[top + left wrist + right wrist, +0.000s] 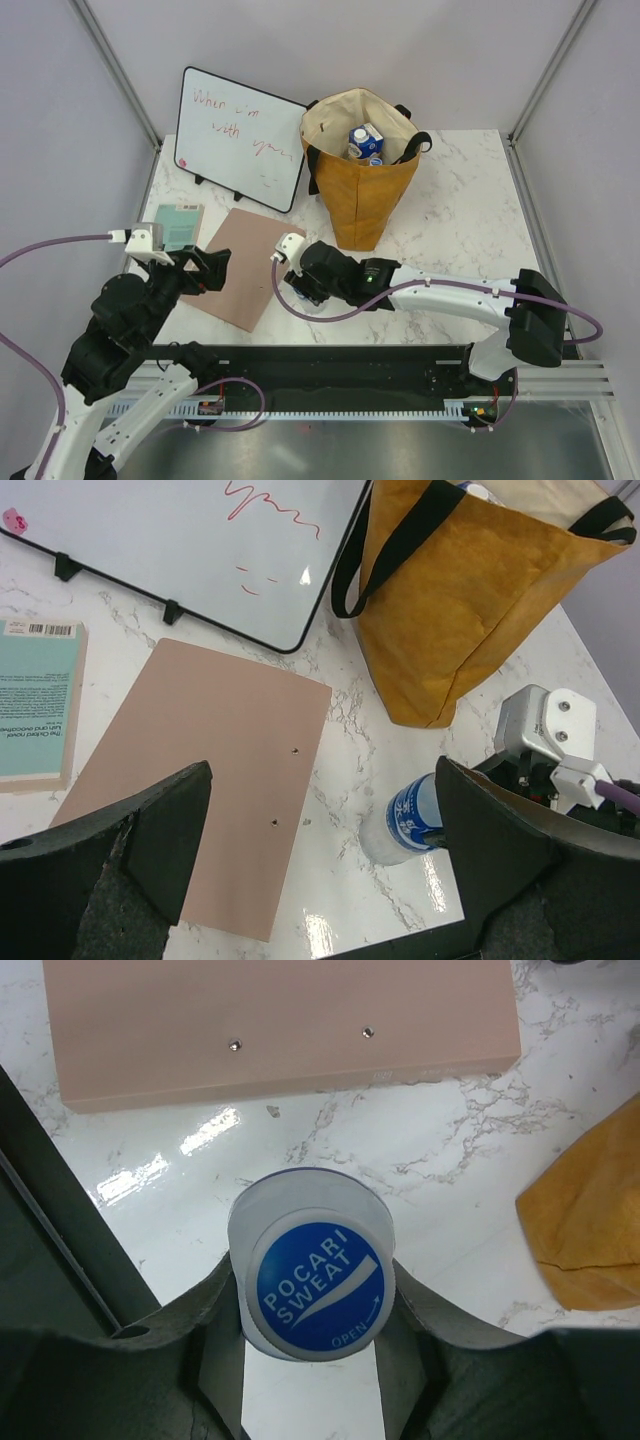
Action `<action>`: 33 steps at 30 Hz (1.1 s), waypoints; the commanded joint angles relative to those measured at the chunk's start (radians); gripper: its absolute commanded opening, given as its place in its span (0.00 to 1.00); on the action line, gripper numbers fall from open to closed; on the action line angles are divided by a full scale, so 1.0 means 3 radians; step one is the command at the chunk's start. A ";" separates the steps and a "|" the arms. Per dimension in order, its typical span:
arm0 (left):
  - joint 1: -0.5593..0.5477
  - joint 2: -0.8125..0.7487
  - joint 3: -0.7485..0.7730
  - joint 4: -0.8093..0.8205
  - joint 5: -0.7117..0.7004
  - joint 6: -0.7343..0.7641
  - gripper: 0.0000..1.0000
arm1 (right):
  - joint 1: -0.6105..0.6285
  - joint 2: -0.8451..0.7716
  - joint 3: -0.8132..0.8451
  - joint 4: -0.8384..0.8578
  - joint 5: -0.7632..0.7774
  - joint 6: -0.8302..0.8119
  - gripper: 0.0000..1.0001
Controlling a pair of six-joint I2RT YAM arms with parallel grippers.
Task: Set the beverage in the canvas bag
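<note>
The beverage (318, 1285) is a clear bottle with a blue POCARI SWEAT cap, standing upright on the marble table. My right gripper (312, 1295) is shut on it, a finger pressed against each side below the cap. In the left wrist view the bottle (405, 820) shows its blue label beside the right gripper's body. The canvas bag (360, 190) stands upright behind, mustard-brown with a cream lining, its mouth wide. A blue and white carton (365, 140) lies inside. My left gripper (205, 270) hovers open over the table's left side, holding nothing.
A flat pink board (245, 265) lies left of the bottle. A teal book (180, 225) sits further left. A whiteboard (240, 135) with red writing leans at the back left. Grey walls close in the table on three sides.
</note>
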 commanded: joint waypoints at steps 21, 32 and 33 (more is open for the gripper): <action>-0.0006 0.0640 -0.0624 0.0592 0.0832 0.0400 1.00 | -0.0729 -0.0071 0.2198 -0.1126 0.0600 -0.0115 0.00; -0.0006 0.0834 -0.0659 0.0643 0.1154 0.0452 1.00 | -0.1133 0.0507 0.3436 -0.1075 0.0820 -0.0519 0.00; -0.0006 0.0834 -0.0659 0.0643 0.1170 0.0452 1.00 | -0.1179 0.0537 0.3578 -0.1059 0.0805 -0.0519 0.00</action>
